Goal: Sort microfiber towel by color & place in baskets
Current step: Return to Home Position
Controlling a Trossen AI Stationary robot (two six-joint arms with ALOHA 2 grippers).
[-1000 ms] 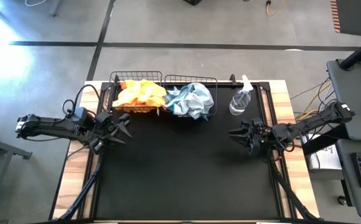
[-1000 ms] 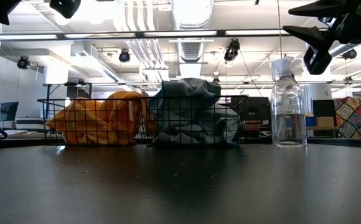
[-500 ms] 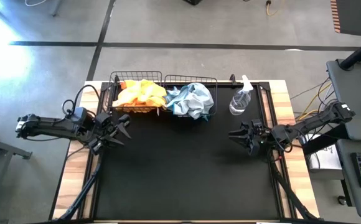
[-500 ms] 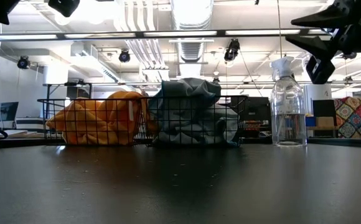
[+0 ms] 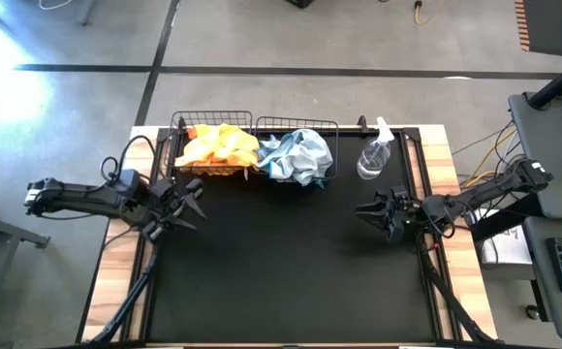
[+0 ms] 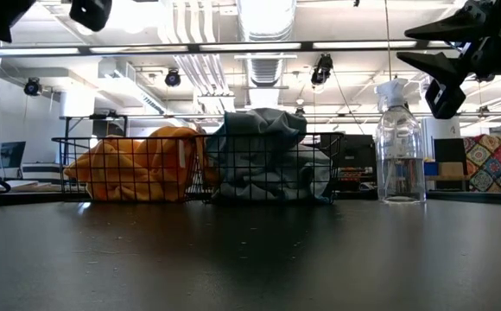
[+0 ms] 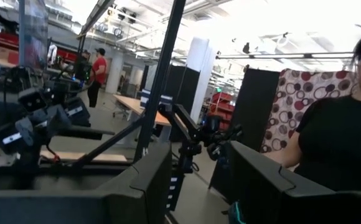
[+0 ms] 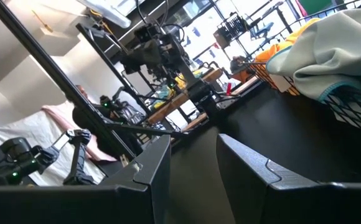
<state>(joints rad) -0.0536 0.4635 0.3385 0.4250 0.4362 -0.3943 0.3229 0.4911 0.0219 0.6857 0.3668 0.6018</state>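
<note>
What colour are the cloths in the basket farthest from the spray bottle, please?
Bright orange cloths; the high view shows them best.

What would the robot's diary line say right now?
orange cloths: left basket | blue cloths: right basket | left gripper: open, left side | right gripper: partly open, right side

- The orange towels are lying crumpled in a heap, filling the farther basket, the one that is standing two places away from the spray bottle.
- The blue-grey towels are sitting bunched in the nearer basket, just beside the spray bottle, and are rising well above its low walls.
- Both black wire baskets are standing upright, side by side, in a row with the spray bottle.
</note>
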